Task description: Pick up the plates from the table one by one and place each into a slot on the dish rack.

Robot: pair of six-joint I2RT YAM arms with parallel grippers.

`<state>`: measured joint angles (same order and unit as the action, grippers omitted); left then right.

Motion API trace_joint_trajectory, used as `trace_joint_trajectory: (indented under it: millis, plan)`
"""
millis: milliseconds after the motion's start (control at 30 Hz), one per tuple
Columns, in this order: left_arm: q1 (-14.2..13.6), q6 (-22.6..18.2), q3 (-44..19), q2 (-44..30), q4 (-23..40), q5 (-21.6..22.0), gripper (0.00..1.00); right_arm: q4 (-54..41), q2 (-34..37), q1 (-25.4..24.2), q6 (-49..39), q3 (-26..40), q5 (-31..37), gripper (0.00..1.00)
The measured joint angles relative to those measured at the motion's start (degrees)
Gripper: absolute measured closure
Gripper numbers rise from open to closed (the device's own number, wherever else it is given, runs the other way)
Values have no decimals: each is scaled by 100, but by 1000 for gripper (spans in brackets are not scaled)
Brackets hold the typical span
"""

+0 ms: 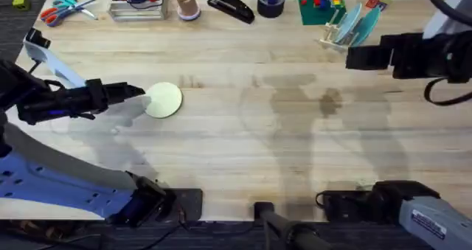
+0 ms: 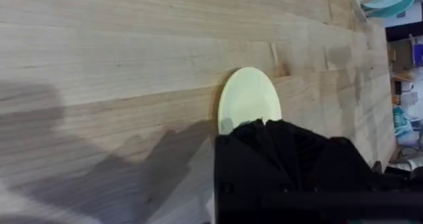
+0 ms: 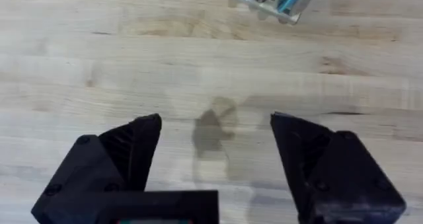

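The cream-yellow plate (image 1: 163, 100) lies flat on the wooden table (image 1: 243, 147) at the left gripper (image 1: 140, 93), whose tips meet its near edge; whether they pinch it, I cannot tell. The right gripper (image 3: 215, 145), spread apart and empty, hovers beside the dish rack (image 1: 346, 30), where teal plates (image 1: 361, 21) stand on edge, probably keeping clear.
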<state>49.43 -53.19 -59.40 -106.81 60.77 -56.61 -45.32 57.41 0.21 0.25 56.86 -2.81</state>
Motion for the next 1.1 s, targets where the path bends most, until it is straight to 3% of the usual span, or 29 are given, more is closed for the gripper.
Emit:
trace_joint_trajectory:
  millis: [567,833,1100]
  plan:
    - [-26,226,-21,-631,-20,161,961,0,0,0,0,0,0,6]
    - [-273,944,-130,-751,-336,208,961,0,0,0,0,0,0,7]
    - [-297,1121,-142,-751,-361,215,962,103,0,0,80,0,0,7]
